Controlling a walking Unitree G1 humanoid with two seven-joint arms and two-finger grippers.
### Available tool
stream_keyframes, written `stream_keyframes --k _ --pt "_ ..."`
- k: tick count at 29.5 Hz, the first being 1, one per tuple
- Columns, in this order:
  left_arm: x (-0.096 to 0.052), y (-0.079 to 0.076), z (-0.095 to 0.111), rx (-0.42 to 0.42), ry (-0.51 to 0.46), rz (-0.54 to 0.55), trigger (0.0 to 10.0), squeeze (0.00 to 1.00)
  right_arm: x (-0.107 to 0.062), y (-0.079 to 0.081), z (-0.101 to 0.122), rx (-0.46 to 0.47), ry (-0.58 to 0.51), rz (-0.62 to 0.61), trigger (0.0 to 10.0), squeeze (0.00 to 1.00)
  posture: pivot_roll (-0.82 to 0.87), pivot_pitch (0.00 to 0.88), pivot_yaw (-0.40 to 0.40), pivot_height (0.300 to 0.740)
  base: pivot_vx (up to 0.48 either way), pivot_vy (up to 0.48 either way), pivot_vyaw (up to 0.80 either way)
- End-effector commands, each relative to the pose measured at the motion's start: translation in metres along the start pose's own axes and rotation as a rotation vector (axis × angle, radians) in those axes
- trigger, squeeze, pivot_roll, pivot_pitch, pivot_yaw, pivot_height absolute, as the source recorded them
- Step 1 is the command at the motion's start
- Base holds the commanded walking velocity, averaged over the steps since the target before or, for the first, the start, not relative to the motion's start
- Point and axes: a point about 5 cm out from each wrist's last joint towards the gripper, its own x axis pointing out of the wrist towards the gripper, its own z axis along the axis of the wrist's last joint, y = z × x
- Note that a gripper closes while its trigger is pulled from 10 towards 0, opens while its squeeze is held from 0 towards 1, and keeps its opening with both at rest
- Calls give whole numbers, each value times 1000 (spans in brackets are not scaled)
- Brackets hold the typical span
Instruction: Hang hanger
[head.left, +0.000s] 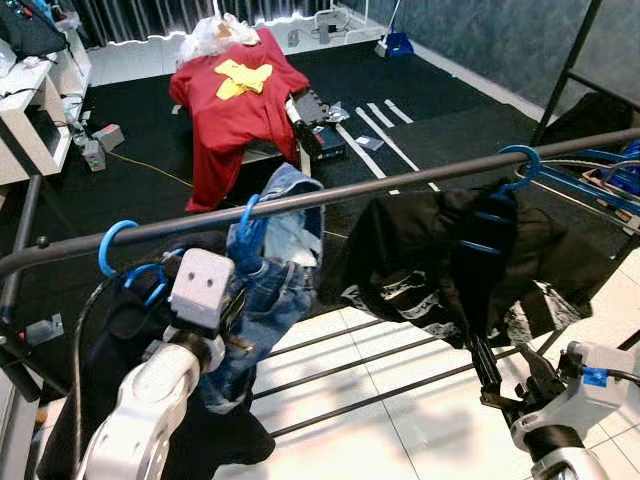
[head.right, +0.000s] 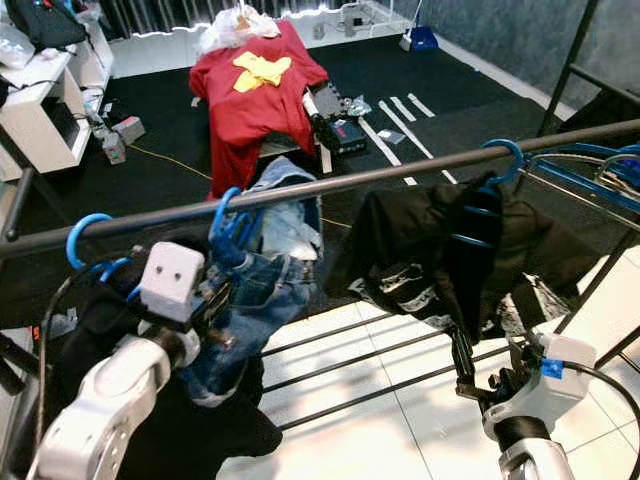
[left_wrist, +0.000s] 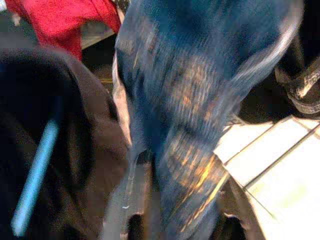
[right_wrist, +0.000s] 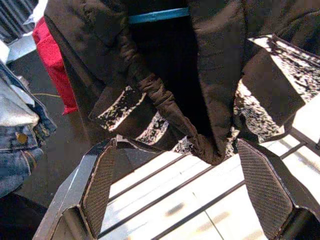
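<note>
Nearest to me, my right gripper (right_wrist: 187, 195) sits low under the rail, its two fingers spread wide apart with only tile floor (head.left: 430, 420) between them, just below the hem of the black garment (head.left: 440, 260). My left gripper (head.right: 215, 290) reaches up from a bent silver arm into the denim jeans (head.left: 265, 290); the left wrist view is blurred cloth, so I cannot tell whether those fingers are apart or together.

On the dark clothes rail (head.left: 330, 195) I count three blue hanger hooks: one at my far left (head.left: 112, 245) over a dark garment (head.right: 90, 330), one in the middle (head.left: 247, 215) carrying the jeans, and one to the right (head.left: 520, 165) carrying the black garment. That middle blue hanger is the one at my left gripper, its hook over the rail. More blue hangers (head.left: 600, 180) lie at the far right edge.

Beyond the rail, on a black mat (head.left: 420, 90), a red shirt with a yellow print (head.left: 235, 100) is draped over a stand. White shelving (head.left: 35, 110) stands to the far left.
</note>
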Motion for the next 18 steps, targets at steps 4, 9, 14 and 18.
stream_keyframes --k 4,9,14,18 --pt "-12 -10 -2 -31 -58 -202 10000 1000 -1 0 -2 14 17 4 10000 0 -9 128 57 740 0 0 0" --pt "-32 -14 -8 -55 -82 -367 10000 1000 -1 -3 -1 31 12 -6 10000 0 3 128 54 740 0 0 0" --pt "-40 -12 -12 -69 -77 -398 10000 1000 -2 -5 0 50 7 -21 10000 0 4 129 54 740 0 0 0" --pt "-45 24 -29 -213 -61 -206 10000 1000 -2 -35 18 -15 -37 -103 10000 0 20 131 45 740 0 0 0"
